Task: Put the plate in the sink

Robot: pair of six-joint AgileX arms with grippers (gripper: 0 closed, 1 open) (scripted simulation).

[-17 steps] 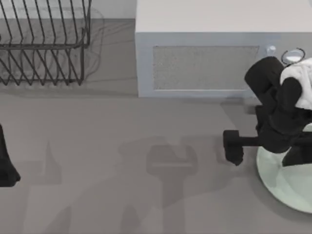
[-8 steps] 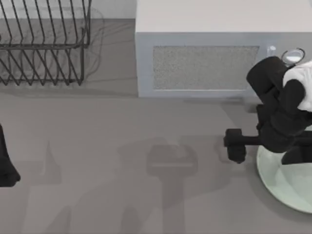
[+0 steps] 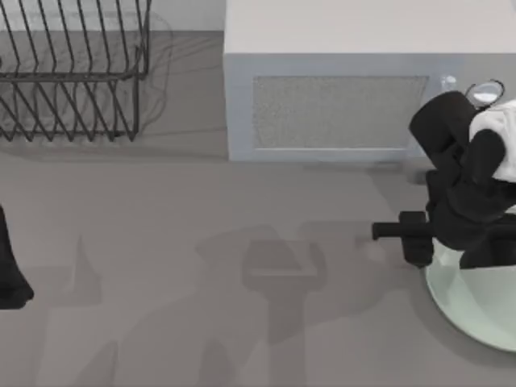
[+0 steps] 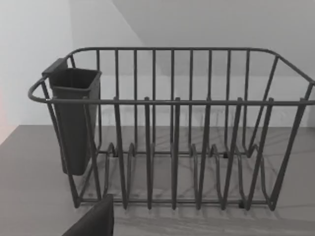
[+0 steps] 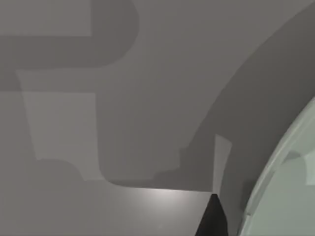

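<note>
The pale mint-green plate (image 3: pixel 476 310) lies flat on the table at the right edge, partly hidden under my right arm. Its curved rim (image 5: pixel 275 182) also shows in the right wrist view. My right gripper (image 3: pixel 403 235) straddles the plate's left rim. It is open, and one dark fingertip (image 5: pixel 212 219) shows beside the rim with nothing held. My left gripper (image 3: pixel 10 274) is parked at the table's left edge. The sink is out of view.
A boxy grey-white microwave (image 3: pixel 339 105) stands at the back, close behind my right arm. A dark wire dish rack (image 3: pixel 72 72) with a cutlery cup (image 4: pixel 74 118) sits at the back left. Bare table (image 3: pixel 201 282) lies between the arms.
My right gripper has closed a little, its left finger moving closer to the plate's rim. The left arm and the plate have not moved.
</note>
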